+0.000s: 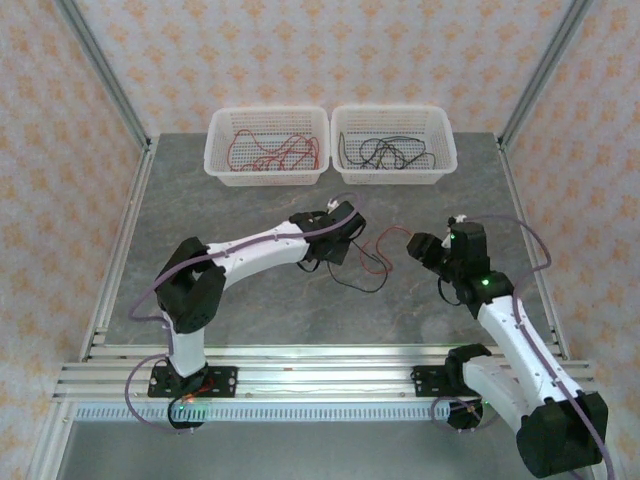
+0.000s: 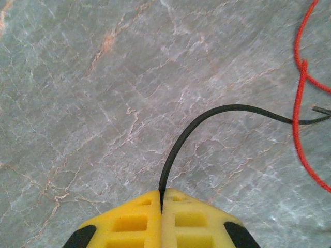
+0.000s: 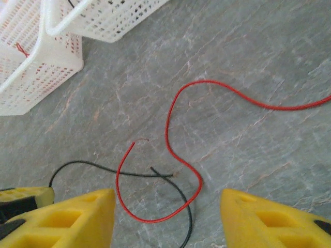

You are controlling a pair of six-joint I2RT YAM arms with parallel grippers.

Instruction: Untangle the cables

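While the top view has the left gripper (image 1: 335, 243) and right gripper (image 1: 418, 245) facing each other mid-frame over the table (image 1: 250, 210), a red cable (image 1: 385, 237) and a black cable (image 1: 360, 285) lie between them, and two baskets (image 1: 267, 110) at upper centre hold more strands (image 1: 270, 155). From the left wrist, yellow fingers (image 2: 129, 222) pinch the black cable (image 2: 207, 114), which arcs toward the red one at the right edge. From the right wrist, fingers (image 3: 77, 217) gape at the bottom corners, empty, above both crossed cables, with the baskets at upper left.

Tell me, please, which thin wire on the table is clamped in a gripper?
The thin black wire: the left gripper is shut on it; the thin red wire lies free.
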